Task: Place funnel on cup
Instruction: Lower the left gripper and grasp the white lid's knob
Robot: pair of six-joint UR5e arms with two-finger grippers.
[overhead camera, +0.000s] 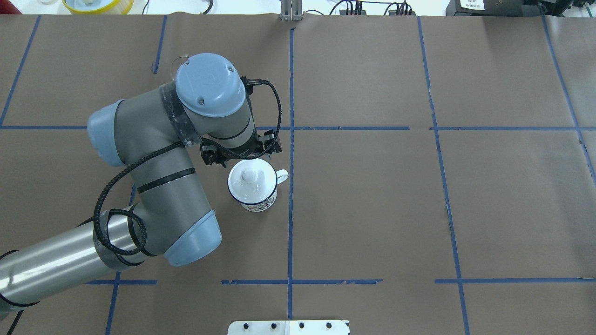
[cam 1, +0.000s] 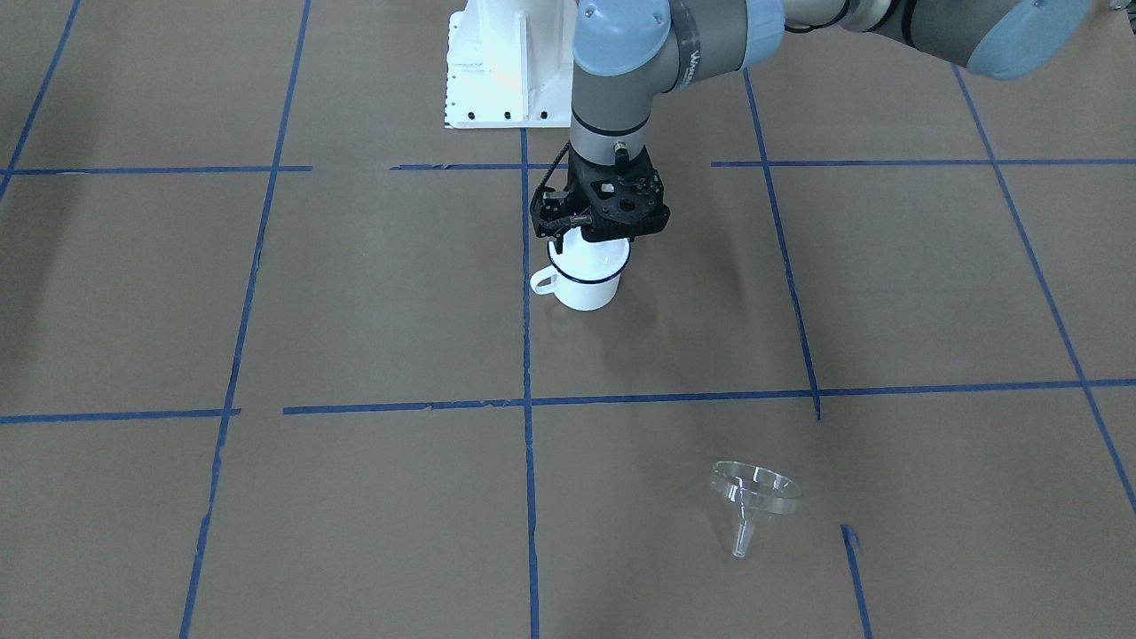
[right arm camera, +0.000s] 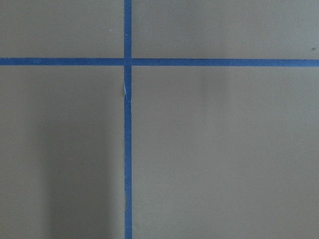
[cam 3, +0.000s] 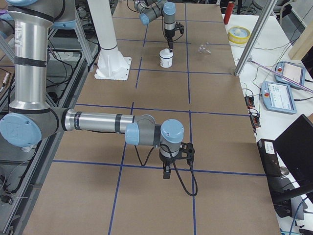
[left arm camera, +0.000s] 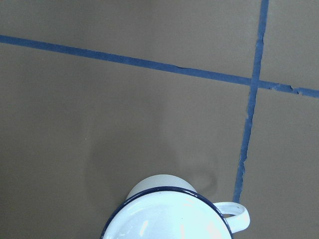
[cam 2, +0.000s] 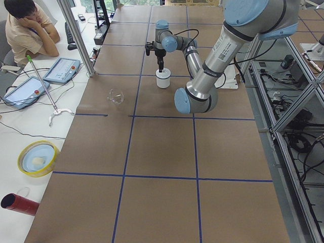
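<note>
The cup (cam 1: 586,286), a white mug with a dark blue rim, stands upright near the table's middle, its handle toward the robot's right. It also shows in the overhead view (overhead camera: 253,195) and the left wrist view (left arm camera: 174,216). A round white lid with a knob (overhead camera: 250,179) sits in its mouth. My left gripper (cam 1: 593,232) hangs just above the cup's rim; it is open. The clear funnel (cam 1: 754,493) lies tilted on the far side of the table, apart from the cup. My right gripper (cam 3: 166,172) hovers well above the table, far from both; it is open.
The white robot base (cam 1: 506,62) stands behind the cup. A yellow bowl (cam 2: 38,157) and a red tube (cam 2: 17,202) lie off the table's far edge. A person (cam 2: 25,25) sits there beside two tablets (cam 2: 61,70). Blue tape lines cross the brown table.
</note>
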